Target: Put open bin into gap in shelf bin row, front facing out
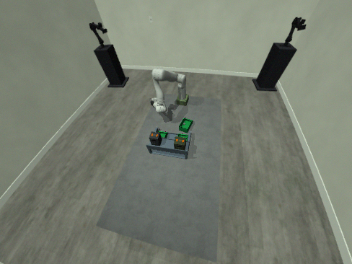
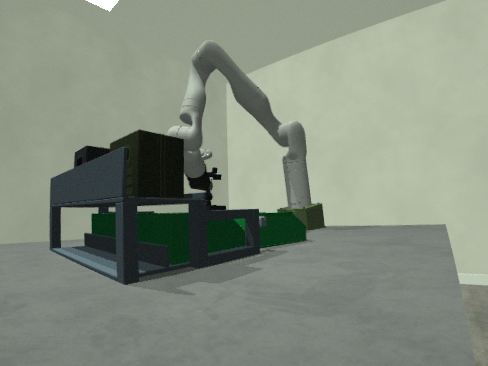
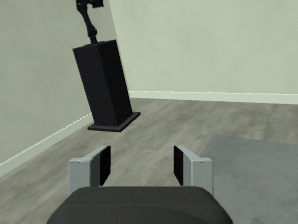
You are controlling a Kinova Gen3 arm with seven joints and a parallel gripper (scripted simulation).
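The open green bin (image 1: 185,125) (image 2: 285,230) lies on the table on the robot's side of the shelf, toward its right end in the top view; its parts are too small to make out. The grey shelf (image 1: 168,147) (image 2: 127,245) holds a green bin (image 1: 163,135) on the left and another green bin (image 1: 183,136) on the right, with a gap between them, partly hidden by the upper board. My gripper (image 3: 142,159) (image 1: 152,102) is open and empty, off to the left of the loose bin and away from it, facing the room's far left corner.
A dark box (image 1: 155,138) (image 2: 89,155) and an olive box (image 1: 179,143) (image 2: 147,165) stand on top of the shelf. The robot's base (image 1: 182,100) (image 2: 314,216) is behind the loose bin. Black pedestals (image 1: 110,66) (image 1: 273,66) (image 3: 105,85) stand far off near the walls.
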